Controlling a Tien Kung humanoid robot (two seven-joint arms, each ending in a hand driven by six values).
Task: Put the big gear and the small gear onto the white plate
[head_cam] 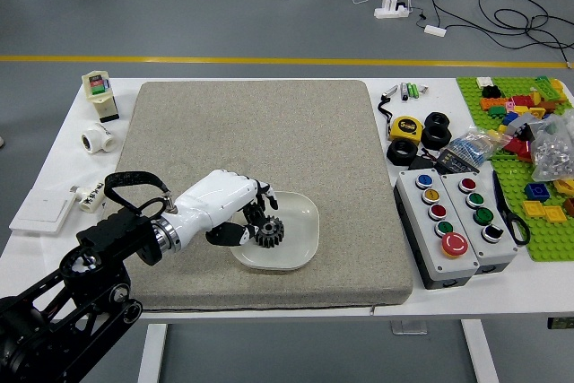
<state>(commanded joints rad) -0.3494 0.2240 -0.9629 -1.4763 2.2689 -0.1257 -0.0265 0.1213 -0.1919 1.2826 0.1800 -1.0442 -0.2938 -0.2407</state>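
Head view — plate sits on mat on white table — grey floor beyond.
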